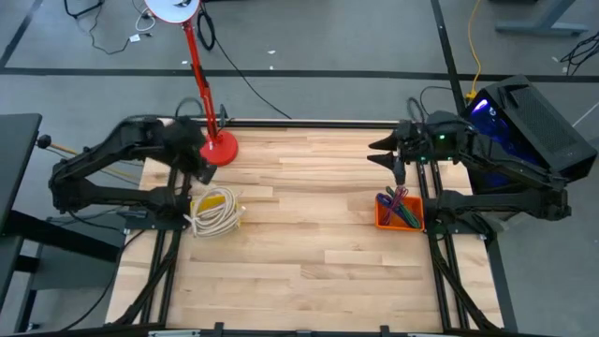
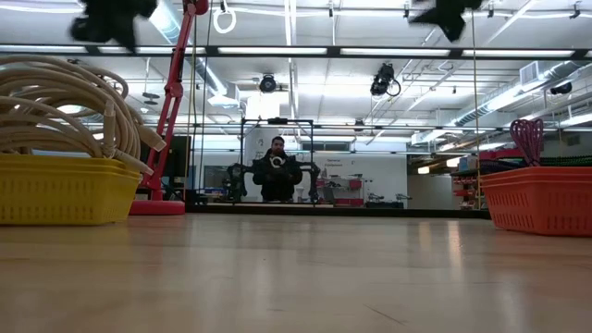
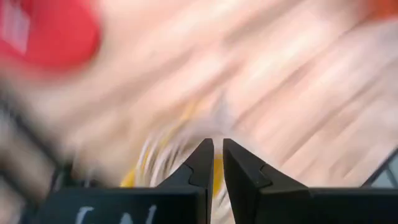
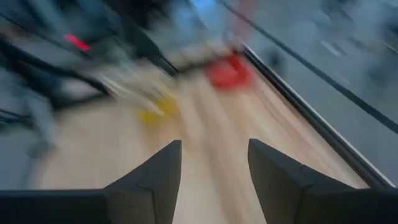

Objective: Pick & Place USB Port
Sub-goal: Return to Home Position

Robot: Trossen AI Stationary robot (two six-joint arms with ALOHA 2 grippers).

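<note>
A bundle of white USB cables point(image 1: 215, 211) lies coiled in a yellow basket point(image 2: 65, 190) at the table's left; their plug ends point(image 2: 148, 141) hang over the basket's rim. My left gripper point(image 1: 206, 176) hovers above the basket's far side. In the left wrist view its fingers point(image 3: 217, 155) stand almost together with nothing between them, and no cable hangs from it. My right gripper point(image 1: 376, 153) stands open in the air at the table's far right, beyond an orange basket point(image 1: 398, 213) of coloured cables. Its fingers point(image 4: 214, 165) are empty.
A red desk lamp stands with its round base point(image 1: 221, 148) at the far left, right beside my left gripper, and its pole point(image 1: 198, 65) leans away past the far edge. A dark box with blue lights point(image 1: 524, 117) sits beyond the right edge. Bare wood point(image 1: 309, 234) lies between the baskets.
</note>
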